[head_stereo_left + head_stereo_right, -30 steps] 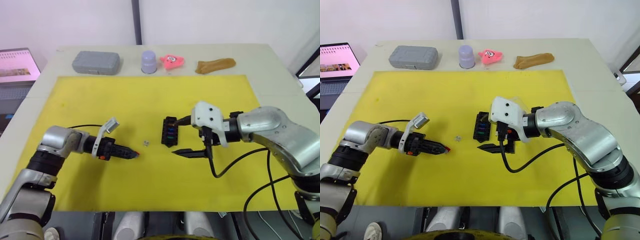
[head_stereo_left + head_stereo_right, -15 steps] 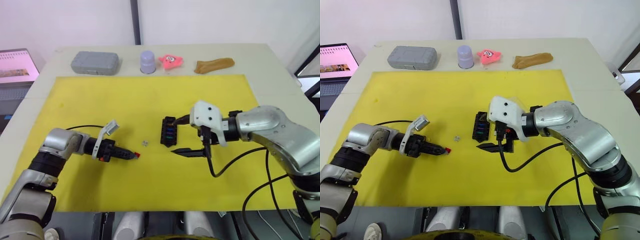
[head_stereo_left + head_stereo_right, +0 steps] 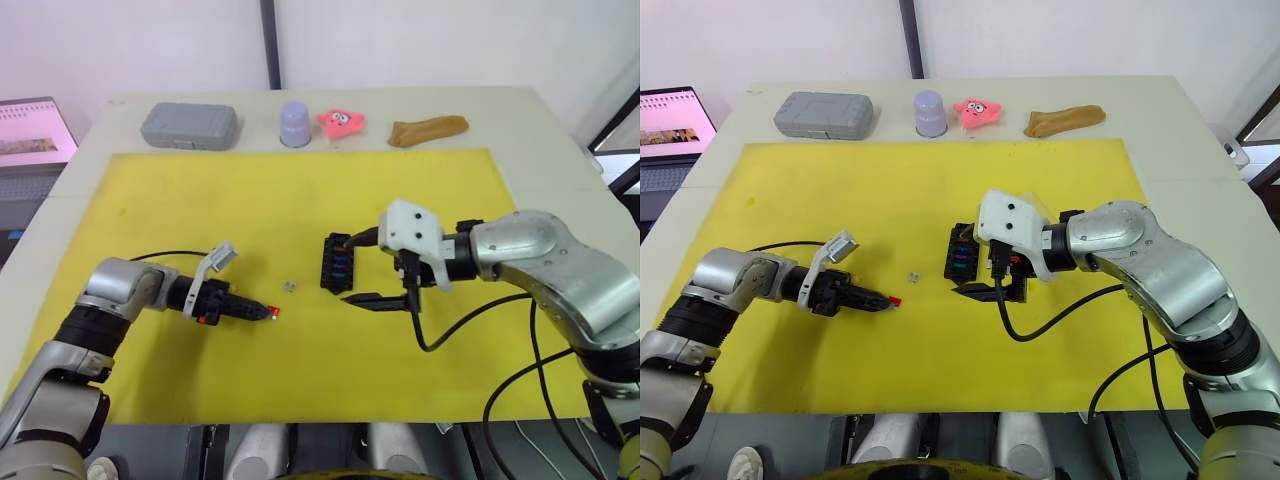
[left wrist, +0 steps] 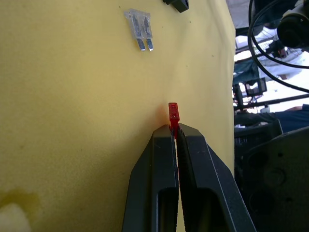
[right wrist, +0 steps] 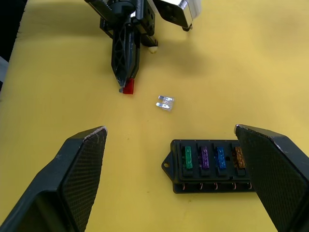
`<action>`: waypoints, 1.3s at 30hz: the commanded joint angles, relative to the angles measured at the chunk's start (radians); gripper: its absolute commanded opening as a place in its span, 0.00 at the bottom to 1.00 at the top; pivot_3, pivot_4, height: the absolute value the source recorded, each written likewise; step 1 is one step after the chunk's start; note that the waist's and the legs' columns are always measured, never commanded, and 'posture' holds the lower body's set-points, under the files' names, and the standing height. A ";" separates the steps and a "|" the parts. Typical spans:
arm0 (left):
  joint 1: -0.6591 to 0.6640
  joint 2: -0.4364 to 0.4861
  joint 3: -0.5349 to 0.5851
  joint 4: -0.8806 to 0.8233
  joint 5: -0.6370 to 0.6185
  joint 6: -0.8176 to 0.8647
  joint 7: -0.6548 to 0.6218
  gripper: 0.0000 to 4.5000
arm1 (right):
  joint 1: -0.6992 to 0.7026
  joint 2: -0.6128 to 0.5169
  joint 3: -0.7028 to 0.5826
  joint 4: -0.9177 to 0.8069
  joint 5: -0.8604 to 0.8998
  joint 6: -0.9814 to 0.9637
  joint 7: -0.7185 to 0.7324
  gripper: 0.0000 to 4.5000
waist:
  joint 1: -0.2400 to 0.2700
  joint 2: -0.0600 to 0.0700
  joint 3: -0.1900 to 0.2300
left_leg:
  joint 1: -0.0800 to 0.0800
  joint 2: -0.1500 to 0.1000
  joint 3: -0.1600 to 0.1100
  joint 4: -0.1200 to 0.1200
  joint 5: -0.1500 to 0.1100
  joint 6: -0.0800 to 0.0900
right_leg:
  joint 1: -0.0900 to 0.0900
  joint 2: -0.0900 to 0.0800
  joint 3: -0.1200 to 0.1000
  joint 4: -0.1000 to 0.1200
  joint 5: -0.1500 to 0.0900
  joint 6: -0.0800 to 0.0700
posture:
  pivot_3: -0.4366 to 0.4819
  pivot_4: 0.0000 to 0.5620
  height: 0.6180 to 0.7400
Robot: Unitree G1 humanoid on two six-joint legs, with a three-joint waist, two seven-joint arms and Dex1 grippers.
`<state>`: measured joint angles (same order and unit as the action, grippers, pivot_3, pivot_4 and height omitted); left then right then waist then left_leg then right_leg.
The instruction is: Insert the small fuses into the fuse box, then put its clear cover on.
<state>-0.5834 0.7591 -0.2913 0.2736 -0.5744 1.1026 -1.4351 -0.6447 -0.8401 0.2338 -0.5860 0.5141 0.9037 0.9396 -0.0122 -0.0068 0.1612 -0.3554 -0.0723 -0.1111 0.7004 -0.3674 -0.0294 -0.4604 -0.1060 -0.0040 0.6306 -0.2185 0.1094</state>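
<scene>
- No brand, label or writing is showing legibly on any of the things.
- The fuse box is lying flat near the middle of the yellow mat; it is a black block with green, purple, blue and amber fuses sitting in its row of slots.
- The left hand is clenching a red fuse between its fingertips, with the fuse sticking out past the tips, well to the left of the fuse box.
- A clear-grey fuse is lying loose on the mat between the red fuse and the fuse box, touching neither.
- The right hand is spread wide, its two fingers standing apart on either side of the fuse box, gripping nothing.
- Bare mat is stretching out in front of and behind the fuse box.
- Along the far edge of the counter, well behind the fuse box, a grey case, a lilac cup, a pink toy and a tan piece are sitting in a row.
</scene>
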 commanded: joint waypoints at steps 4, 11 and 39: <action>0.024 0.013 0.033 -0.029 0.007 -0.034 0.018 0.04 | -0.013 0.008 -0.006 -0.019 -0.004 -0.019 0.002 1.00 | 0.000 0.000 0.000 | 0.000 0.000 0.000 0.000 0.000 0.000 | 0.000 0.000 0.000 0.000 0.000 0.000 | 0.48 0.27 1.00; 0.053 0.008 0.122 -0.158 -0.042 -0.077 0.040 0.04 | -0.007 0.014 -0.024 -0.021 0.020 0.003 -0.003 1.00 | 0.001 0.000 0.000 | -0.001 0.000 0.000 0.000 0.000 0.000 | 0.000 0.000 0.000 0.000 0.000 0.000 | 0.48 0.27 1.00; -0.119 -0.115 0.184 -0.354 0.002 -0.473 0.093 0.00 | -0.106 0.314 -0.324 0.139 0.553 0.497 -0.368 0.82 | -0.002 0.000 0.000 | -0.001 0.000 -0.001 0.000 0.000 0.000 | -0.001 -0.001 0.000 0.000 0.000 0.000 | 0.48 0.27 1.00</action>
<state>-0.6801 0.6441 -0.1066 -0.0726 -0.5755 0.6435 -1.3441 -0.7359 -0.5248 -0.0853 -0.4371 1.0609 1.4229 0.5732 -0.0142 -0.0069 0.1614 -0.3561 -0.0720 -0.1118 0.7002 -0.3672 -0.0298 -0.4612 -0.1071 -0.0042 0.6305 -0.2185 0.1094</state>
